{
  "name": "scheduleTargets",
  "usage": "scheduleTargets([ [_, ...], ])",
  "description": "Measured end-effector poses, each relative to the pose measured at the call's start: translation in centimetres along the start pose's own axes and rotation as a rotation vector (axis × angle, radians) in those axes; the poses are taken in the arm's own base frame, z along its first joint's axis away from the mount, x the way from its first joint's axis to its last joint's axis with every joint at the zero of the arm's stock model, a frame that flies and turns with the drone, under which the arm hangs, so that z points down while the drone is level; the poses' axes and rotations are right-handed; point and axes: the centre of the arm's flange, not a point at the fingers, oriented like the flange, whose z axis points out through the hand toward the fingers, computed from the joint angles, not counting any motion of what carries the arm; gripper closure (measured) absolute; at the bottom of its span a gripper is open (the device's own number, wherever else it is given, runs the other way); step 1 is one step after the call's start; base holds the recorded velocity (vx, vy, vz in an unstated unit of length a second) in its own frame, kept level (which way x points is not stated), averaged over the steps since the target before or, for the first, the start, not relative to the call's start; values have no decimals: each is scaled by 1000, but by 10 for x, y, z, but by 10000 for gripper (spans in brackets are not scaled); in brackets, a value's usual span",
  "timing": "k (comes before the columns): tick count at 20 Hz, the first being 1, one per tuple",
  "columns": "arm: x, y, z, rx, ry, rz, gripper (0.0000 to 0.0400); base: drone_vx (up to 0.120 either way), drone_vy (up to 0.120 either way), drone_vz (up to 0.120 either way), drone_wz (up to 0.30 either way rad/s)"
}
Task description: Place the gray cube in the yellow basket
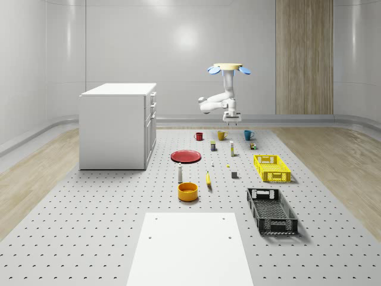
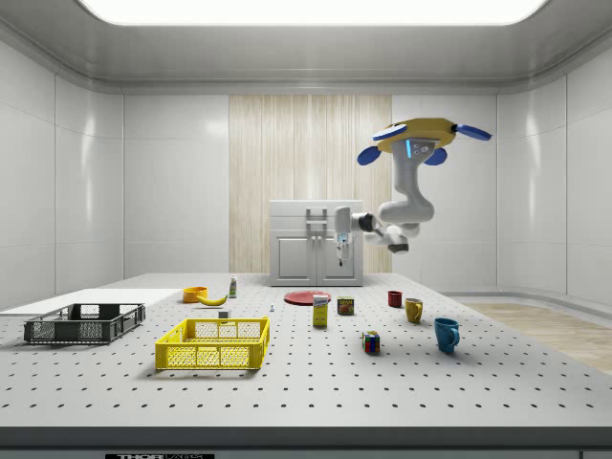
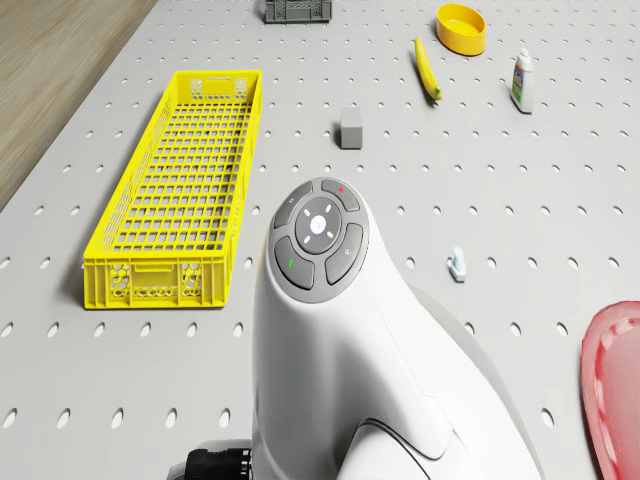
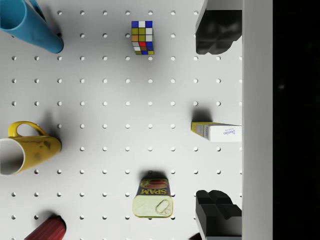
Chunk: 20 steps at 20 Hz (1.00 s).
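Spread-wide end effector (image 4: 215, 122) above SPAM tin (image 4: 153, 199), Domino box (image 4: 216, 132), drone (image 1: 228, 68) hovering over mugs

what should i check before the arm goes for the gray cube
1. Tool empty and open: ok, fingers spread with nothing between them.
2. Gray cube free to grasp: ok, it stands alone on the table.
3. Tool over the cube: not ok, it hangs high above the spam can and mugs.
4. Yellow basket ready: ok, empty and upright beside the cube.
5. Drone airborne: ok, hovering over the mug row.
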Motion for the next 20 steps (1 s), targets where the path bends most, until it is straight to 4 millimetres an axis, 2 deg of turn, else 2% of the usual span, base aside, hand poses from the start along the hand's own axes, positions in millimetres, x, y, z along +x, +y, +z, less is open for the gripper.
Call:
scheduleTargets([
  [20, 0, 0, 0, 0, 0, 0, 0, 120, 0, 0, 0],
])
